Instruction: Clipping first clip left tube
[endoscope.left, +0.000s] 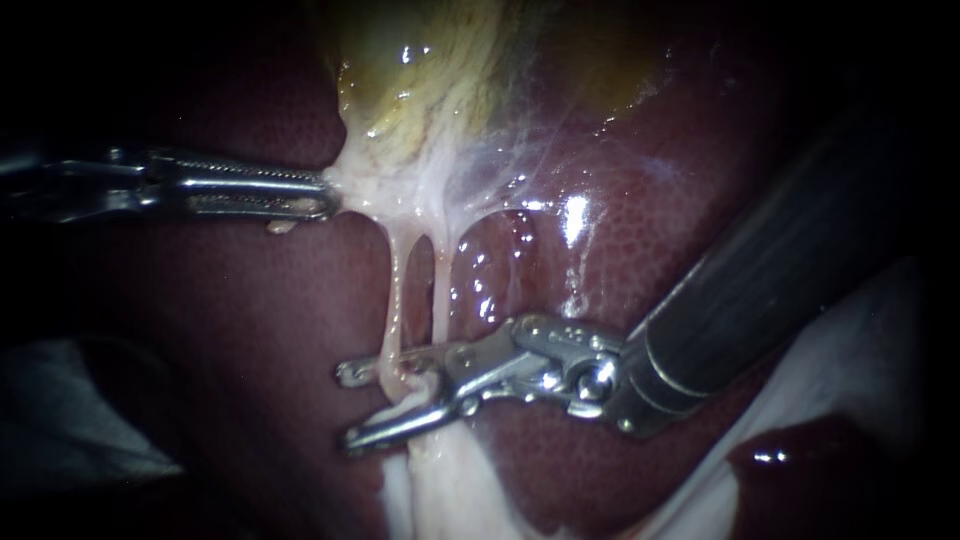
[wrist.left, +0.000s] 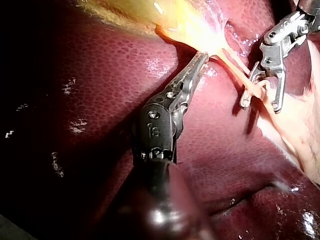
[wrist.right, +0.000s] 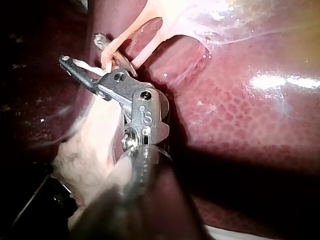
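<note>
**Open jaws straddle the left tube, clip not yet set**

Nearest, the right instrument (endoscope.left: 348, 405) comes in from the right on a thick dark shaft. Its jaws stand open, one on each side of the left tube (endoscope.left: 392, 290), low on that tube where it meets a band of pale tissue. No clip shows on the tube. The right tube (endoscope.left: 440, 290) runs just beside it, close to the jaw hinge.

Farther on, the left instrument (endoscope.left: 328, 198) enters from the left. Its jaws lie together and appear to pinch pale tissue at the foot of the gallbladder (endoscope.left: 430, 70), holding both tubes stretched.

Risks, as a judgement: the tubes lie so close together that closing could catch the right tube too, or take in the pale tissue and seat the clip badly. If the left instrument's hold slips, the tubes would slacken and shift between the jaws.

Behind everything lies the glossy dark red liver (endoscope.left: 650, 260). A pale sheet (endoscope.left: 860, 330) shows at the lower right. Beyond that is darkness, and no bench or room can be seen.
</note>
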